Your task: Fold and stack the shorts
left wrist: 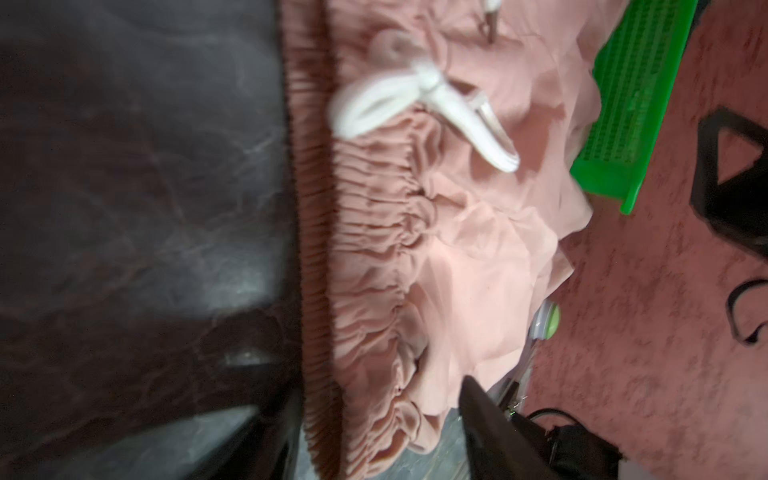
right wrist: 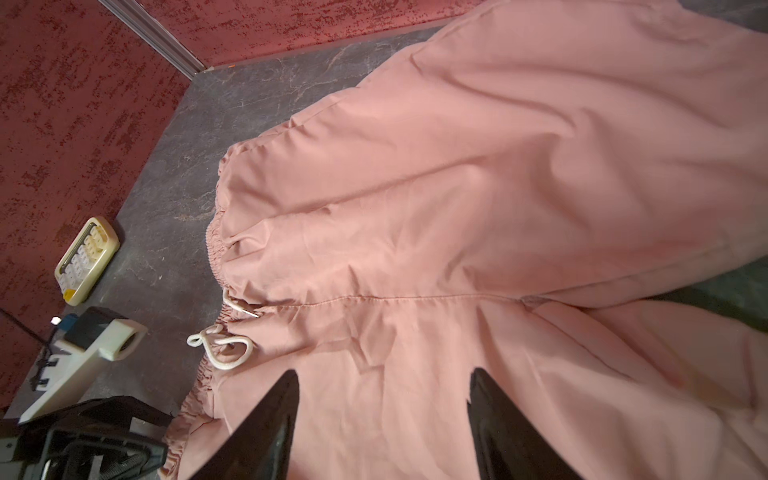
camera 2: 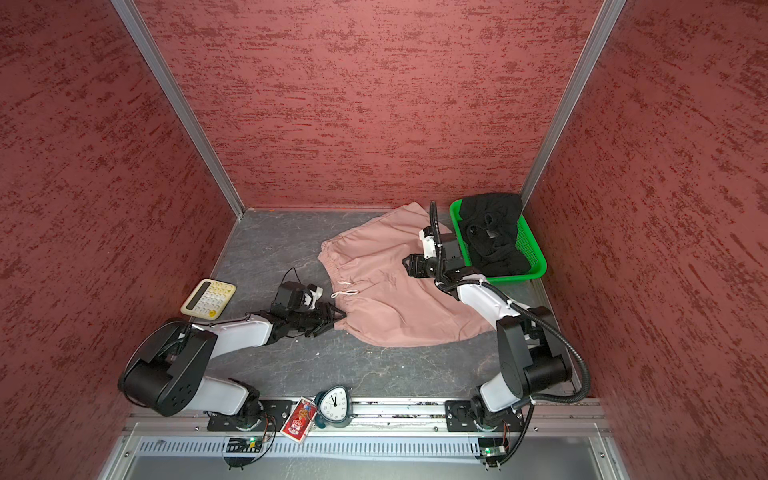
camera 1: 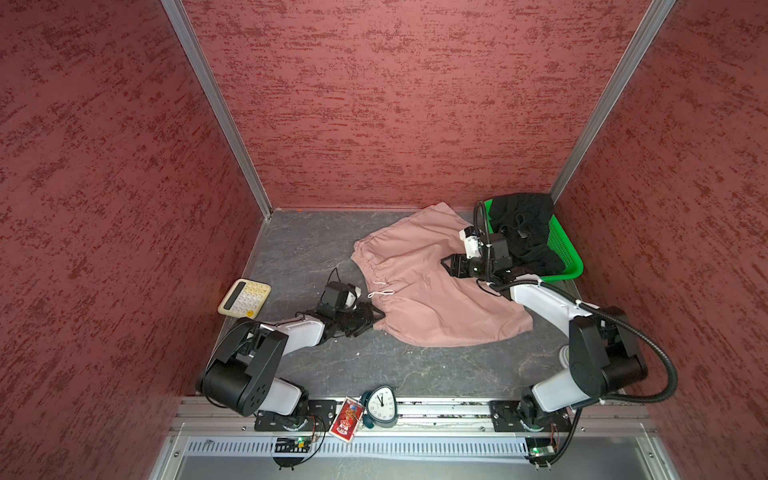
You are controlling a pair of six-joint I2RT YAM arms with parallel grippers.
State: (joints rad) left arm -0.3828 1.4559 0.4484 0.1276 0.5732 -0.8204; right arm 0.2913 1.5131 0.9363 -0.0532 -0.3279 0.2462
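Marbled grey tabletop (camera 1: 316,249) | pink shorts (camera 1: 424,291), gathered waistband (left wrist: 374,249) | left fingers (left wrist: 490,436) astride waistband, grip unclear | right fingers (right wrist: 266,424) apart above shorts

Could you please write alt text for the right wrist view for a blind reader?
Dusty pink shorts lie spread on a dark grey table, filling most of the view, with the right gripper open over the cloth. A white drawstring sits at the waistband; a cream calculator lies by the red wall.
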